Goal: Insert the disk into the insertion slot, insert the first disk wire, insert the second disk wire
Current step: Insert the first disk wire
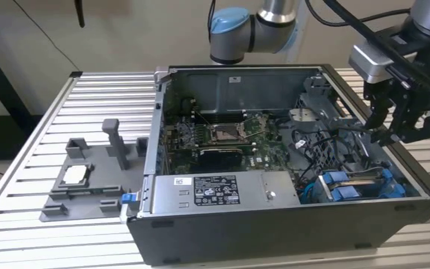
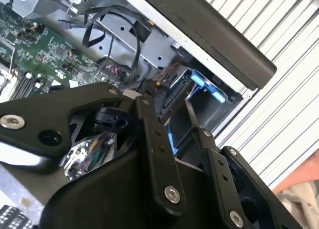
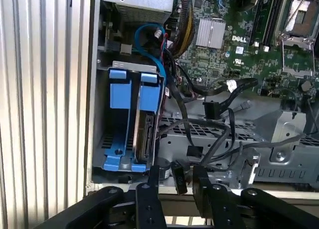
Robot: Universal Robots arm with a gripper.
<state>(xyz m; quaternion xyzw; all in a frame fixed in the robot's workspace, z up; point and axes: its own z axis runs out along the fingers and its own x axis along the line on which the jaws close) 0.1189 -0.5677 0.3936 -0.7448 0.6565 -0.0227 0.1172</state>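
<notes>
The flat silver-grey hard disk point(image 3: 143, 134), framed by its bright blue plastic carrier, stands on edge in the grey metal drive bay point(image 3: 129, 65) at the lower left of the first wrist view. It sits down among the blue end tabs, so to my eye the slotting-in is done. In the exterior view that bay is at the lower right of the open black computer case point(image 1: 275, 235).

I'd judge the disk stiff and dense, heavy for its size, with smooth metal faces that would slip, and no friend of knocks. The place to take it is by the blue carrier's tabs or its long rigid edges, not the label face or the connector end.

The black robot gripper point(image 3: 175, 183) hangs at the bottom middle of the first wrist view, just beside the bay's near end. A black cable connector point(image 3: 179, 174), likely one of the disk wires, is right at its tip. Whether it is clamped on that plug or only standing around it, I can't tell. The lead itself looks limp, so the moulded plug is the part to hold.

Further out, a thin blue cable point(image 3: 149, 32) loops above the bay beside the green motherboard point(image 3: 239, 50), and the case rests on a slatted metal table point(image 1: 65, 112)
</notes>
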